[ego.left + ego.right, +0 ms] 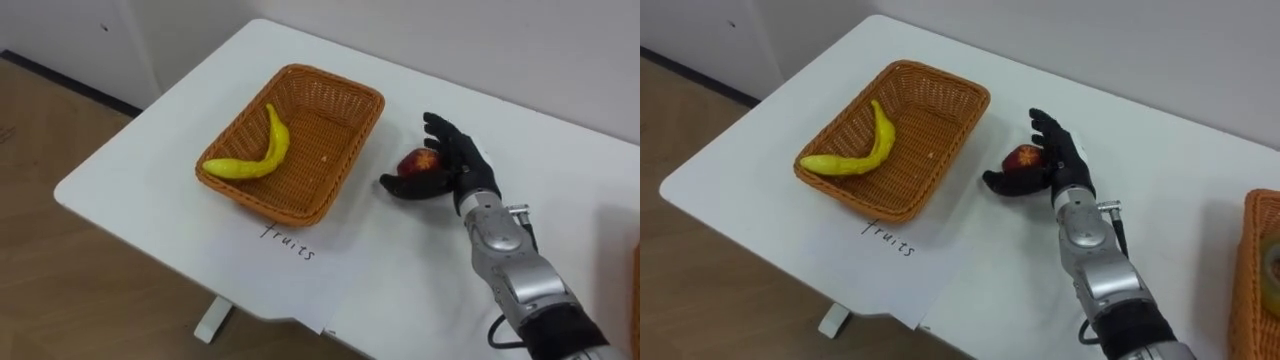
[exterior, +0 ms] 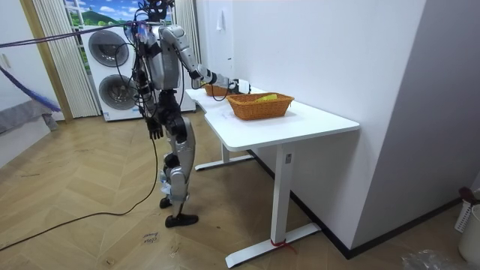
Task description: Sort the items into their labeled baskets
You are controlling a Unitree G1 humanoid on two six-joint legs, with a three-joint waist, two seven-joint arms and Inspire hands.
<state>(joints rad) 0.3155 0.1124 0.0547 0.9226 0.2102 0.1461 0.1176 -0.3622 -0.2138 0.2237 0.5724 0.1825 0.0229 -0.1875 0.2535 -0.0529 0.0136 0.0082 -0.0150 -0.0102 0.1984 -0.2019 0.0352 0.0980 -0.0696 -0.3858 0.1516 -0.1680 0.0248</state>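
A red apple (image 1: pixel 418 162) lies on the white table (image 1: pixel 140 175), just right of the woven fruit basket (image 1: pixel 371 112). My right hand (image 1: pixel 458 168) is open round the apple, thumb low on its left side and fingers over the top. In the basket lies a yellow banana (image 1: pixel 262 160). A sheet of paper with a handwritten label (image 1: pixel 290 243) sits in front of the basket. In the room view my left hand (image 2: pixel 155 129) hangs at my side while I stand at the table's end.
A second woven basket (image 1: pixel 1252 270) stands at the far right of the table. The table's front edge and left corner are near the fruit basket. Washing machines (image 2: pixel 112 71) stand behind me in the room view.
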